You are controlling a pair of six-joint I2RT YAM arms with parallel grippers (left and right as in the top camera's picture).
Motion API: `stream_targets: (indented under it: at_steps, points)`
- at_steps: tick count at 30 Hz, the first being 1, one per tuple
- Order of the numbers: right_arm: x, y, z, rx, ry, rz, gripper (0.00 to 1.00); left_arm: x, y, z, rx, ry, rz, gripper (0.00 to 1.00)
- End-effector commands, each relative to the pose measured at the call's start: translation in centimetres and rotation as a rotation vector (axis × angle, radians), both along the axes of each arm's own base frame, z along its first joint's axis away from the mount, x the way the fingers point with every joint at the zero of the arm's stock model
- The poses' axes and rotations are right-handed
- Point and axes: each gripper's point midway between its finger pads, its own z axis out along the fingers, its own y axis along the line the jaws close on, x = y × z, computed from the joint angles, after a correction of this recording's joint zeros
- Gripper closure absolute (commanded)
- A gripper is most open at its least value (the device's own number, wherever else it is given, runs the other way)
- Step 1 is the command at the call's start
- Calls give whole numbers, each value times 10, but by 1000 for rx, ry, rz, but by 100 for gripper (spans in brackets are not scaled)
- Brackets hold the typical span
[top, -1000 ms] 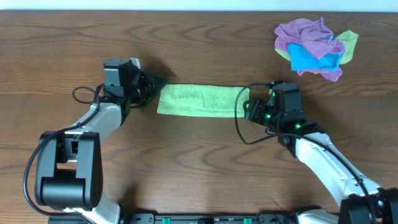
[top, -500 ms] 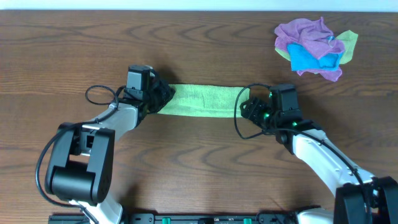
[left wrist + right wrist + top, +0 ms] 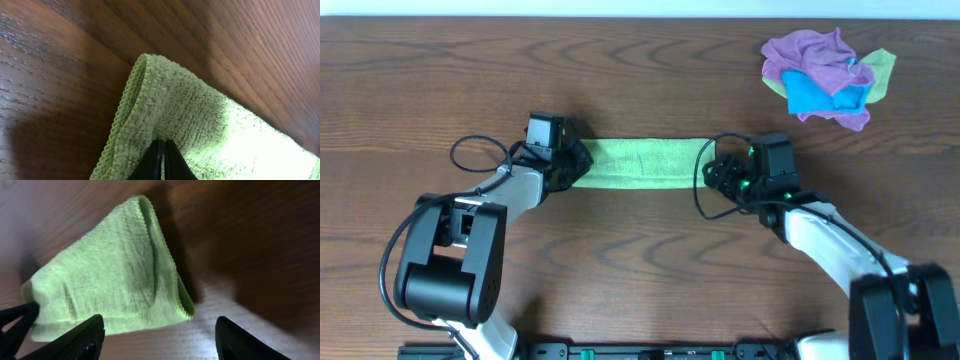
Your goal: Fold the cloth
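cloth (image 3: pixel 640 163) mid-table, lying as a long narrow doubled strip | left gripper (image 3: pixel 572 162) clenched on its left end | right gripper (image 3: pixel 717 172) fingers spread at its right end, grasping nothing | progress: lengthwise fold looks done, end-to-end fold left | spare cloth pile (image 3: pixel 828 75) far right

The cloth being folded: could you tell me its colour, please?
Light green cloth, clearest in the left wrist view.

Overhead evenly bright and sharp; right wrist view blurred, shadowed.
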Motion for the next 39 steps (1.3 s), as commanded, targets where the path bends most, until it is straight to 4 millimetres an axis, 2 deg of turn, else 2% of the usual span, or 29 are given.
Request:
stream_targets:
  at_steps: [1, 14, 19, 22, 24, 25, 27, 31, 35, 36, 39]
  points:
    - [5, 5, -8, 37, 14, 5, 29, 2, 2, -2, 47, -4, -7, 94]
    - [20, 19, -34, 99, 10, -7, 35, 0, -2, -3, 46, -1, -18, 94]
    - [25, 27, -46, 116, 2, -3, 51, 0, -3, -3, 41, 0, -22, 94]
    - [28, 30, -49, 115, -13, 2, 76, -1, -3, -3, 41, 1, -22, 94]
    - [36, 31, -43, 101, -68, 26, 95, -1, -5, -2, 34, 2, -26, 94]
    - [41, 34, -37, 91, -118, 60, 99, -2, -7, -2, 19, 4, -36, 94]
    - [50, 37, -27, 74, -196, 111, 99, -4, -12, -1, -2, 10, -50, 94]
    - [55, 46, -14, 91, -243, 170, 99, -5, -12, -1, -4, 18, -52, 94]
    - [59, 59, 8, 117, -289, 228, 99, -5, -13, -1, -7, 17, -55, 94]
    - [60, 62, 19, 113, -303, 238, 99, -3, -13, 1, -8, 13, -55, 94]
    - [60, 64, 37, 94, -328, 251, 99, 3, -14, 6, -6, -7, -60, 94]
